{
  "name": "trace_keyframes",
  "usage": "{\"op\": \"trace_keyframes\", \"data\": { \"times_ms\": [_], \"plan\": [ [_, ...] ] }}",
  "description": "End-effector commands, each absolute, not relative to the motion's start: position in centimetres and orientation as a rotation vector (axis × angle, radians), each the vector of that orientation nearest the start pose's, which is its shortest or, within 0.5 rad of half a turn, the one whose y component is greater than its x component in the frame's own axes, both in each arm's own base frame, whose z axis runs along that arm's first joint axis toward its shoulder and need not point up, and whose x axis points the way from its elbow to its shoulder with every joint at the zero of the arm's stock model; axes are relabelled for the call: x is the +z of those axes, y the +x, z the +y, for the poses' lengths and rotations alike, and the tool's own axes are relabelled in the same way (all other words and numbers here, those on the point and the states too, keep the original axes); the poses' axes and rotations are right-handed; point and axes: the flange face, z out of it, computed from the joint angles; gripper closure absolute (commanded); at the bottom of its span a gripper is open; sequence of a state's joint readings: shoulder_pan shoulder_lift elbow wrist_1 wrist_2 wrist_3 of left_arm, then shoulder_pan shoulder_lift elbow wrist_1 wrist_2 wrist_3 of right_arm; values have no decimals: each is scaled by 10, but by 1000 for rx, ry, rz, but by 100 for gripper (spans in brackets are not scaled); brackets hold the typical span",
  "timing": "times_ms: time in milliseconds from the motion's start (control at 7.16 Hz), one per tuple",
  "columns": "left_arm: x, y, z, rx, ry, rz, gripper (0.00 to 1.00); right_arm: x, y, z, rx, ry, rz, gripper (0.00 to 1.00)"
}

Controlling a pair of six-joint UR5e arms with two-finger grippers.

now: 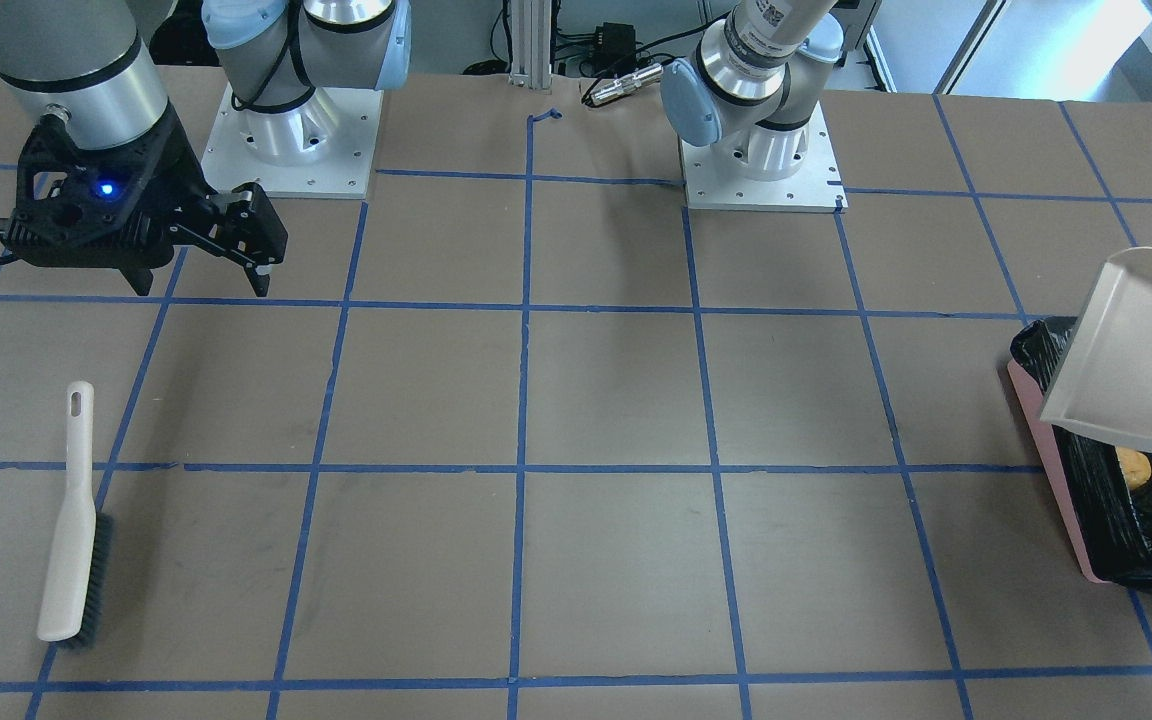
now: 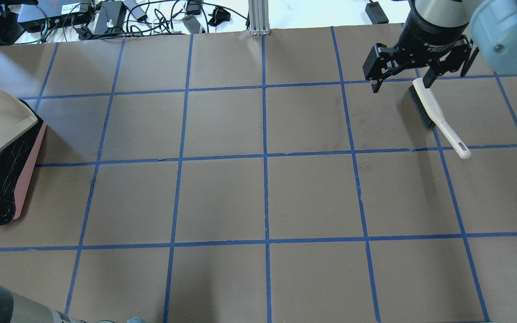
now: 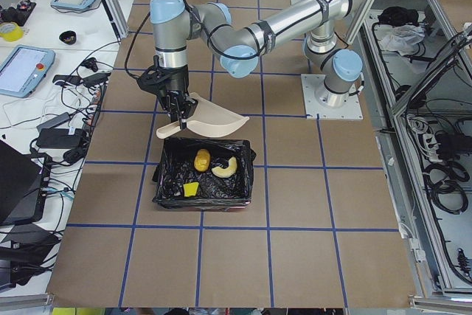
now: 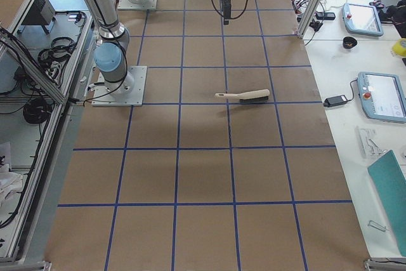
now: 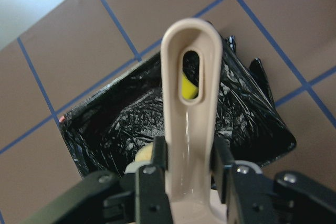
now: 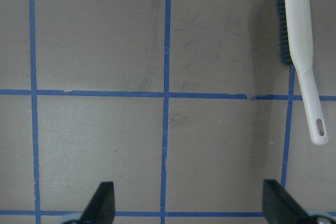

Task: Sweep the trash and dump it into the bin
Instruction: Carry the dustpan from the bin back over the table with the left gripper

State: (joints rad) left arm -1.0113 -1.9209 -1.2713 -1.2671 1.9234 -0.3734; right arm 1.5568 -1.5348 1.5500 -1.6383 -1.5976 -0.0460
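Pink bin (image 2: 25, 179) below left hand (image 3: 178, 117), gripping dustpan (image 3: 215, 118)

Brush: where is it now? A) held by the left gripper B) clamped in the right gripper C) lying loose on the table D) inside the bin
C: the brush lies flat on the table, apart from the open right gripper; the left gripper holds the dustpan over the bin.

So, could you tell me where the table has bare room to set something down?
The middle of the table, between brush and bin, is bare. Crowded: the bin end, where the left claw holds the dustpan over it, and by the brush, near the open right claw.
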Motion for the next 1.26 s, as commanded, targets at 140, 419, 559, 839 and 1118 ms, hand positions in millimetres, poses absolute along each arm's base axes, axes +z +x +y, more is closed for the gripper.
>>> {"op": "trace_keyframes", "data": {
  "times_ms": [140, 419, 559, 839, 1118],
  "plan": [
    [437, 200, -637, -196, -1531, 2512, 100, 483, 123, -512, -43, -48, 3169, 0],
    [414, 183, -650, -169, -1784, 2386, 100, 488, 123, -509, -57, -70, 3168, 0],
    [401, 176, -656, -123, -1931, 2352, 100, 488, 124, -509, -57, -63, 3166, 0],
    [382, 144, -671, -86, -1963, 2292, 100, 484, 125, -511, -40, -51, 3157, 0],
    [348, 122, -688, -64, -2034, 2175, 100, 467, 132, -504, 56, -62, 3085, 0]
  ]
}}
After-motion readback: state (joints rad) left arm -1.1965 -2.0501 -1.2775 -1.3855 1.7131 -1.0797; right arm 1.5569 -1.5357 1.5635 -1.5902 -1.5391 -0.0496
